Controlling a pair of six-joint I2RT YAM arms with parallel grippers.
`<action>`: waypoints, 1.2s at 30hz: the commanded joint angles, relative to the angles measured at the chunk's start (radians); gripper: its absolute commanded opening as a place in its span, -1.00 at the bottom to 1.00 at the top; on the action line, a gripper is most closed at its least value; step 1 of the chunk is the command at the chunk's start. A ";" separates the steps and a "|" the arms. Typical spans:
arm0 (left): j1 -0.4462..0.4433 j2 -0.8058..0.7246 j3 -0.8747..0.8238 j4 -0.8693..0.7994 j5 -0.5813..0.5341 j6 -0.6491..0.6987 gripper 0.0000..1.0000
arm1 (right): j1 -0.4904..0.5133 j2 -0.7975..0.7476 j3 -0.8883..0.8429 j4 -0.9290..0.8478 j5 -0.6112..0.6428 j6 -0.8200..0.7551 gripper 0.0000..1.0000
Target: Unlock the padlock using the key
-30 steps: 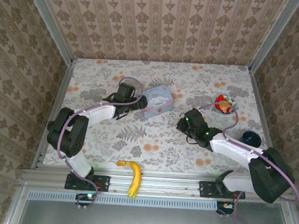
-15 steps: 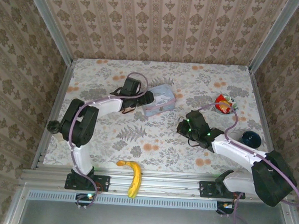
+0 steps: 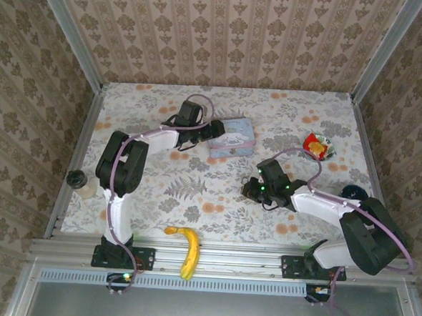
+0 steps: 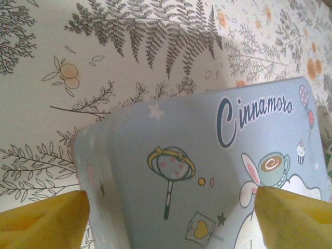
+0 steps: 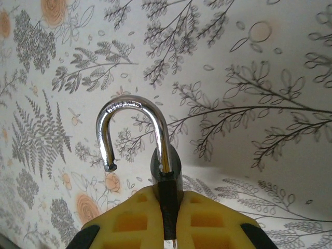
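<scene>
**Open padlock clamped in the right gripper, left gripper open over one end of the tin**

Farthest left, we see the left gripper [image 3: 214,134] stretched out over the floral-printed tablecloth [image 3: 159,191]. Its yellow fingers [image 4: 41,220] stand wide, one by the near edge of a pale blue, cartoon-printed rectangular tin [image 4: 197,171], the other over its lid; they sit close against the tin, though we cannot tell whether they press on it. A curved yellow banana [image 3: 186,248] lies well back from this gripper, by the arm bases.

To the right of the tin and apart from it, the right gripper [image 3: 250,190] hangs low over the cloth. Its yellow pads [image 5: 129,220] are closed tight on the small black blocky padlock [image 5: 175,165], which pokes out just ahead of the fingertips. The bright steel shackle [image 5: 129,109] arches forward from there; one leg sits in the body and the other end hangs free in the air. Farther right and beyond this gripper, well apart, stands a small bowl [image 3: 318,145] holding something red.
</scene>
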 commanded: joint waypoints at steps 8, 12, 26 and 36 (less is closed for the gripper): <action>0.077 -0.149 -0.083 0.017 -0.019 0.036 1.00 | 0.005 0.144 0.142 -0.019 -0.241 -0.130 -0.87; 0.097 -0.249 -0.177 0.026 -0.034 0.041 1.00 | 0.002 0.225 0.225 -0.111 -0.265 -0.197 -0.88; 0.142 -0.637 -0.491 -0.032 -0.111 0.093 1.00 | -0.061 0.365 0.302 -0.173 -0.289 -0.215 -0.66; 0.205 -0.877 -0.641 -0.102 -0.169 0.113 1.00 | -0.082 0.341 0.292 -0.252 -0.176 -0.226 -0.32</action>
